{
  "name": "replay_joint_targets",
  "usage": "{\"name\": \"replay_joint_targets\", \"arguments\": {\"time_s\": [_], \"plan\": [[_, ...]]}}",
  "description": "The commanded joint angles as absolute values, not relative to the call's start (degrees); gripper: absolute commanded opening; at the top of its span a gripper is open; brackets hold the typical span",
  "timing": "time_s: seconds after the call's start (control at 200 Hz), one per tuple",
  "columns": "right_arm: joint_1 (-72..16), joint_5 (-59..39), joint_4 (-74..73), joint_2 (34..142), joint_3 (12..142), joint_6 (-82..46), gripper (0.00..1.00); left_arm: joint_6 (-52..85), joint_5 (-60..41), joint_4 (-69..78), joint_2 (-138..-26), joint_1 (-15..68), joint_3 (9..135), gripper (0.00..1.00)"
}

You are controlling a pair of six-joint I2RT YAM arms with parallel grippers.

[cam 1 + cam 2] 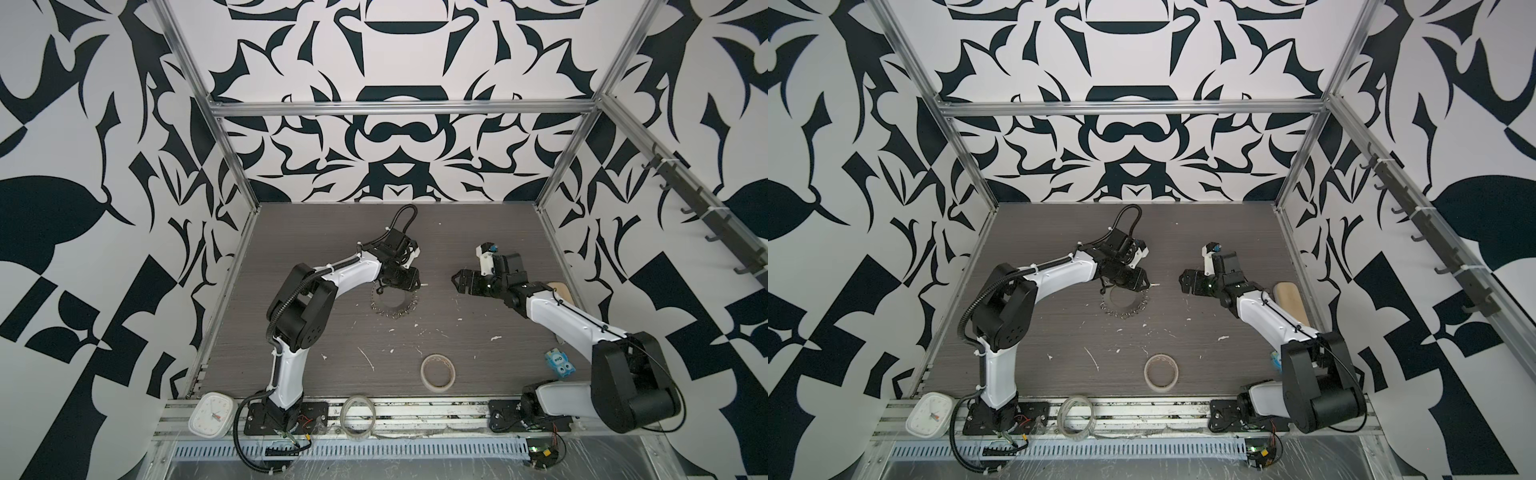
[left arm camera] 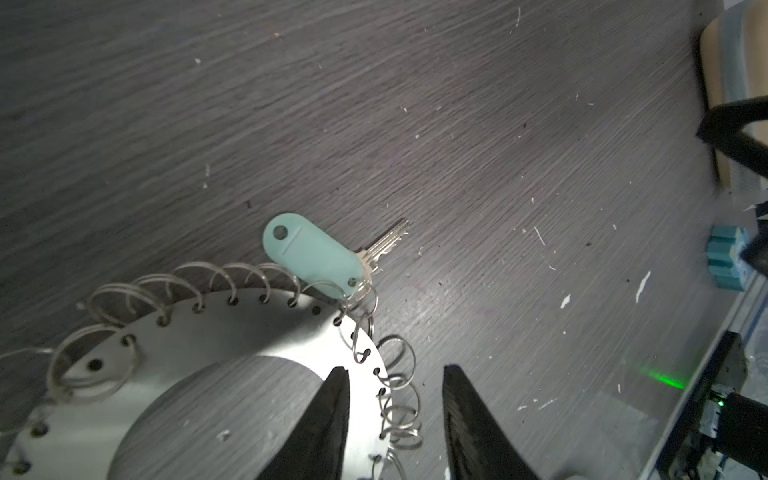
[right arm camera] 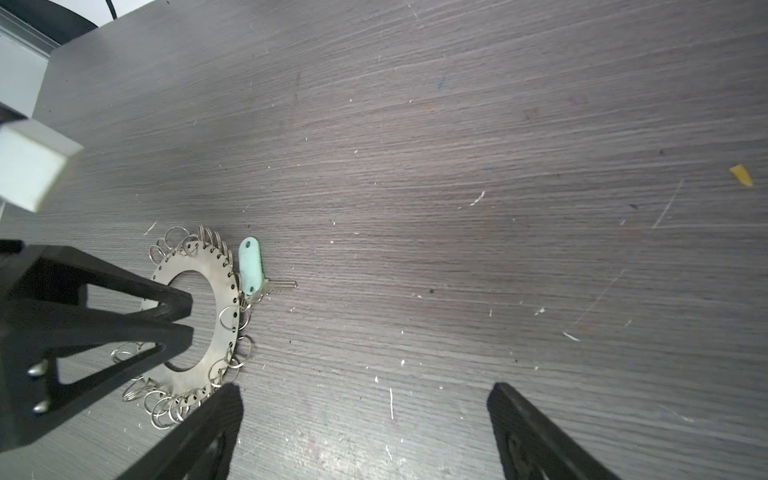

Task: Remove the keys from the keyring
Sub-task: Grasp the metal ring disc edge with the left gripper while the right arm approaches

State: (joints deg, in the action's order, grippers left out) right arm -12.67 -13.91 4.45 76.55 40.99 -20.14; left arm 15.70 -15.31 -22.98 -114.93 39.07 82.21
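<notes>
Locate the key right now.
In the left wrist view the key lies flat on the table beside the mint tag, at the keyring edge facing the right pincer. The left pincer straddles that rim nearby.

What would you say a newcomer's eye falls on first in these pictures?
Probably the bold black-and-white patterned walls around the dark table. Next, the keyring mid-table: a flat metal disc fringed with wire rings, with a mint-green tag and a small silver key hooked on. The left gripper straddles its rim, jaws apart; the right gripper hovers open to its right.
</notes>
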Motion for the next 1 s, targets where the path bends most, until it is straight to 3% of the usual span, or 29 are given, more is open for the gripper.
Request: {"name": "replay_joint_targets", "arguments": {"time_s": [0.0,0.995], "plan": [[-12.3,-14.4,4.4,75.3,43.0,-18.7,0.96,16.8,-13.0,-25.8,-116.1,39.0,83.5,0.4],[-11.6,-14.5,7.3,72.8,43.3,-16.9,0.96,17.1,-13.1,-24.8,-121.2,40.2,86.4,0.24]]}}
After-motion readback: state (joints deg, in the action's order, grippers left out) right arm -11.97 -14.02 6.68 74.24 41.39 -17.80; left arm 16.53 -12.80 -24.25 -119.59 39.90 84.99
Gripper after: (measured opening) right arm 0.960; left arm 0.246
